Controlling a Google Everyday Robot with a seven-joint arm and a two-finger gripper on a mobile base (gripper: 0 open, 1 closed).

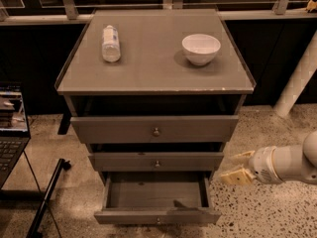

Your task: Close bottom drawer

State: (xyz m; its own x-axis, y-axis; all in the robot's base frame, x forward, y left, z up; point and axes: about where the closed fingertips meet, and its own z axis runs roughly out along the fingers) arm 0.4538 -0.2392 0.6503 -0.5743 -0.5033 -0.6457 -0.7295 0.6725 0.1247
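Observation:
The grey cabinet [154,78] has three drawers. The bottom drawer [157,215] is pulled out the furthest. Its slim grey front faces me low in the view, and its inside [157,192] is bare. My gripper [238,167] is to the right of the cabinet, level with the gap between the middle and bottom drawers. It is just off the bottom drawer's right side and touches nothing. Its two pale fingers [236,177] are spread apart and hold nothing.
The top drawer [154,129] and the middle drawer [156,161] stand slightly out. A bottle [110,42] lies on the cabinet top, with a white bowl [200,48] beside it. A laptop [10,128] and a black stand leg [47,197] are at the left. A white post [297,78] is at the right.

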